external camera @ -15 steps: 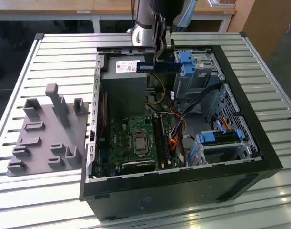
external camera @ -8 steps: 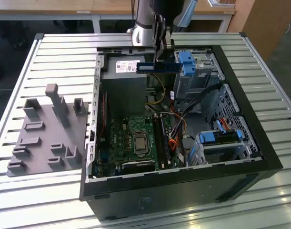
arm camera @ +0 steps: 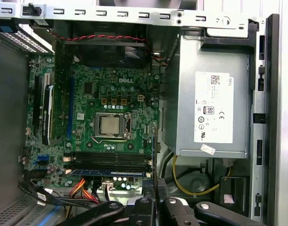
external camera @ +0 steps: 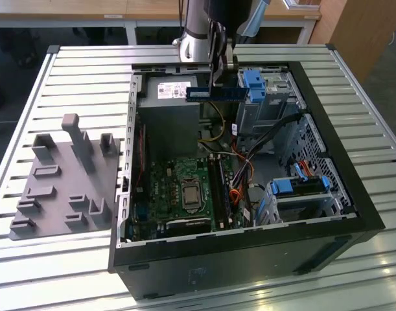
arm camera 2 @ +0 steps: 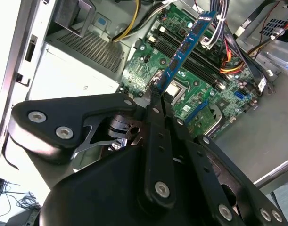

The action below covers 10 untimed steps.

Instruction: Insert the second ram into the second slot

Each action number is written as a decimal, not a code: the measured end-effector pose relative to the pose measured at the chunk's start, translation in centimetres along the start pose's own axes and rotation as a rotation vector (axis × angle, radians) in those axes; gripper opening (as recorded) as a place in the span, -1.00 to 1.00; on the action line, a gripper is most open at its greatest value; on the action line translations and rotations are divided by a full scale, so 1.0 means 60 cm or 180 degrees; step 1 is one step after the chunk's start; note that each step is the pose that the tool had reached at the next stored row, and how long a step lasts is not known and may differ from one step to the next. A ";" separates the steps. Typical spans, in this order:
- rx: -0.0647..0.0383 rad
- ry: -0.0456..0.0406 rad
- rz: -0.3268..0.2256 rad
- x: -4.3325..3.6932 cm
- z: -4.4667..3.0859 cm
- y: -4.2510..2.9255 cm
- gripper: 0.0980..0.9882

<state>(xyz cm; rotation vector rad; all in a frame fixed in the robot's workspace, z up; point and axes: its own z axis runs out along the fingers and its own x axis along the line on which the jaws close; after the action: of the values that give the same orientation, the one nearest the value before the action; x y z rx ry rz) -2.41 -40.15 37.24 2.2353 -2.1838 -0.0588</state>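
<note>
My gripper [external camera: 217, 85] hangs over the open computer case [external camera: 327, 214], above the power supply end, shut on the second ram [external camera: 214, 94]. The ram is a thin blue stick, held level in the air. In the second wrist view the ram [arm camera 2: 186, 47] juts out from the fingertips [arm camera 2: 155, 96] over the motherboard [arm camera 2: 181, 89]. In the first wrist view the gripper [arm camera: 155, 200] holds the ram [arm camera: 155, 155], which appears edge-on as a thin dark line. The black memory slots [arm camera: 111, 157] lie beside the processor socket [arm camera: 110, 125]; another blue stick [arm camera: 111, 173] sits in a neighbouring slot. The slots [external camera: 220, 191] are well below the ram.
A silver power supply [external camera: 175, 94] fills the case's far end. Blue drive-bay clips [external camera: 253, 84] and metal cages line the exterior view's right side. Orange and black cables [external camera: 240, 181] run next to the slots. A grey fixture block [external camera: 61, 181] rests on the slatted table [external camera: 87, 71].
</note>
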 end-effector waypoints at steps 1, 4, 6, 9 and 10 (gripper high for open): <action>0.0000 0.0000 0.0000 0.002 0.000 0.000 -0.91; 0.0000 0.0000 0.0000 0.009 0.000 0.001 -0.91; 0.0000 0.0000 0.0000 0.013 0.000 0.002 -0.91; 0.0000 0.0000 0.0000 0.020 0.000 0.002 -0.91; 0.0000 0.0000 0.0000 0.022 0.000 0.002 -0.91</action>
<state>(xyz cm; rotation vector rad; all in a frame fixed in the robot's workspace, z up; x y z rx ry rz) -2.52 -41.47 37.24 2.2353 -2.1838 -0.0588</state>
